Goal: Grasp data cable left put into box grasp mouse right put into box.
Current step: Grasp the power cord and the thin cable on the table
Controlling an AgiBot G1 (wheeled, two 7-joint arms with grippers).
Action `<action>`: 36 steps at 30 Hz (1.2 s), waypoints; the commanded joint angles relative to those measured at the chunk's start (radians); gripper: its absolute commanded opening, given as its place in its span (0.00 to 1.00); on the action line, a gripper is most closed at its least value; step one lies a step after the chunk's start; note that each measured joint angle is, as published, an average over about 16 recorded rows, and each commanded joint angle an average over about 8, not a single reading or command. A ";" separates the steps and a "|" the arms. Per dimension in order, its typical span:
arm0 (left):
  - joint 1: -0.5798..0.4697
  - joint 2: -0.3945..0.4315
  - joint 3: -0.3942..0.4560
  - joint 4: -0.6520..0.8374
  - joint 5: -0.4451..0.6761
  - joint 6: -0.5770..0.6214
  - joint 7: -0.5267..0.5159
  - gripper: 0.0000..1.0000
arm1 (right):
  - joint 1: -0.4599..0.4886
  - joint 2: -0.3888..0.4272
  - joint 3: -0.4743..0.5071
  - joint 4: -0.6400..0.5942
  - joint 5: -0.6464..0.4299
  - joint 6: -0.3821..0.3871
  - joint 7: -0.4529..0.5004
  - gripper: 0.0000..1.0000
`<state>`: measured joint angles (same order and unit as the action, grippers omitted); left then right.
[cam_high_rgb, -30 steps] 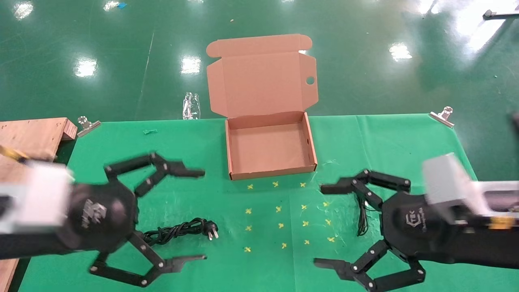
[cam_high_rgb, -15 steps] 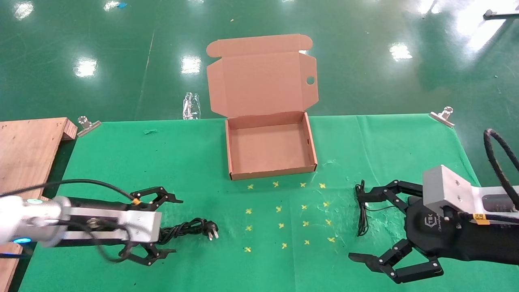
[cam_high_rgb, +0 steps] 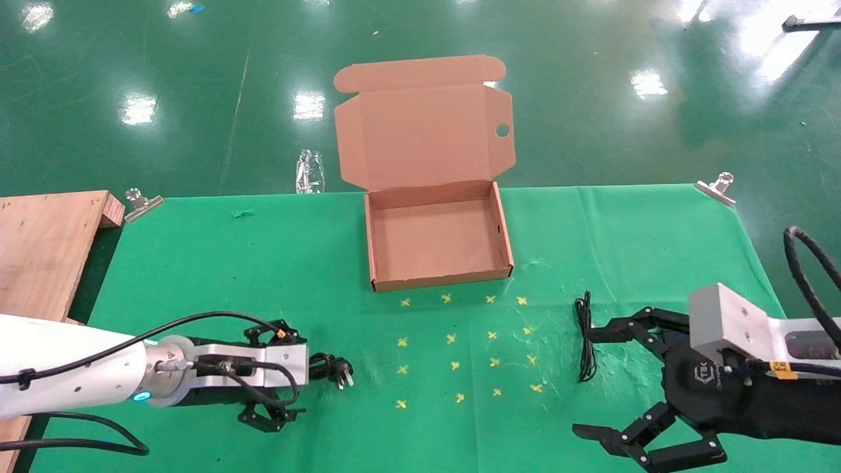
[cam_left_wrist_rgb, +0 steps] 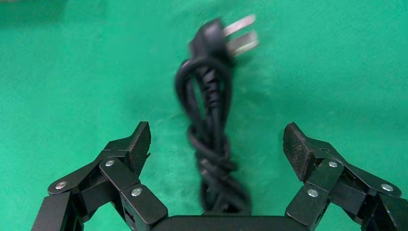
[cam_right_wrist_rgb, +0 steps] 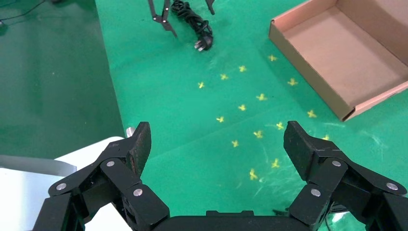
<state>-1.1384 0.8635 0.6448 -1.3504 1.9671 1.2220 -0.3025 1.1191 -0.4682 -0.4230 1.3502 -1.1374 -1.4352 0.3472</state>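
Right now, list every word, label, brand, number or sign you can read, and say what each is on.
"TEK": partial white logo lettering on the black body of the right hand; the rest is too small to read.
Yellow-and-black label on the right wrist: too small to read.
Brown cardboard mailer box: no print.

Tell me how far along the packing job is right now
Nothing is packed yet: the box sits open with its inside bare. In hand: the left gripper is open and straddles the data cable, which lies on the green cloth, not yet gripped. Left to do: grasp it, box it, then the mouse. The right gripper is open beside a thin black cord; the mouse itself isn't visible.
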 commanded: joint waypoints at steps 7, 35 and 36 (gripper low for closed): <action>-0.014 0.017 0.013 -0.001 0.044 0.006 -0.032 1.00 | 0.030 -0.016 -0.035 0.003 -0.084 -0.016 0.009 1.00; -0.015 0.017 0.013 -0.001 0.045 0.007 -0.034 1.00 | 0.448 -0.390 -0.529 -0.097 -0.852 -0.099 -0.122 1.00; -0.015 0.017 0.013 -0.001 0.045 0.007 -0.034 1.00 | 0.447 -0.397 -0.537 -0.103 -0.870 -0.084 -0.137 1.00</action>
<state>-1.1529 0.8807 0.6579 -1.3518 2.0120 1.2285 -0.3362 1.5549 -0.8632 -0.9436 1.2483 -1.9906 -1.5032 0.2075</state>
